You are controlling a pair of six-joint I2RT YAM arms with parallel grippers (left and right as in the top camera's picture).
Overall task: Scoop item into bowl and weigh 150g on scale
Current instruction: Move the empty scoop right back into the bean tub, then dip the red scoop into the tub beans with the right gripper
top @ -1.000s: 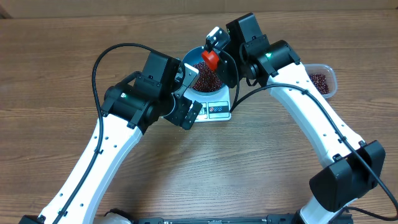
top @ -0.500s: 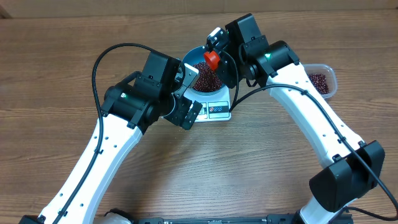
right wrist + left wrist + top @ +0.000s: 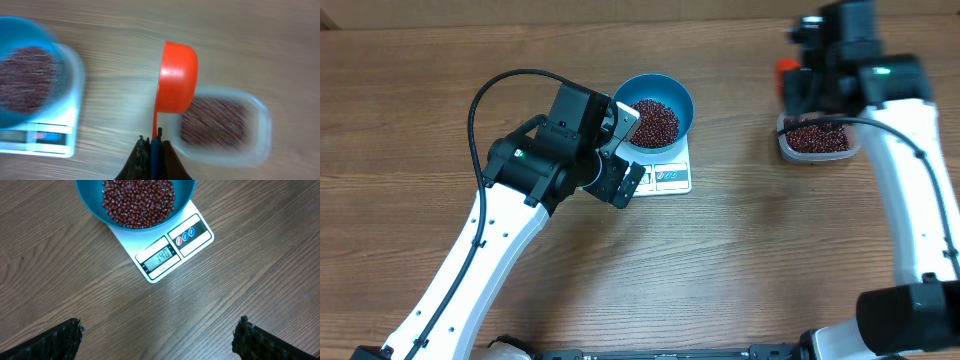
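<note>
Beans (image 3: 138,202): heaping in the blue bowl (image 3: 185,195), which is sitting on the white scale (image 3: 195,232) so that each addition is registering; more are lying in the clear tub (image 3: 260,127), well apart on the counter (image 3: 740,260). Left gripper (image 3: 157,340): jaws spread wide, holding nothing, hovering near the scale with its camera facing the display. Right gripper (image 3: 151,150): jaws pinching the orange scoop (image 3: 177,75) by its handle and poising it over the tub, likely for a top-up.
</note>
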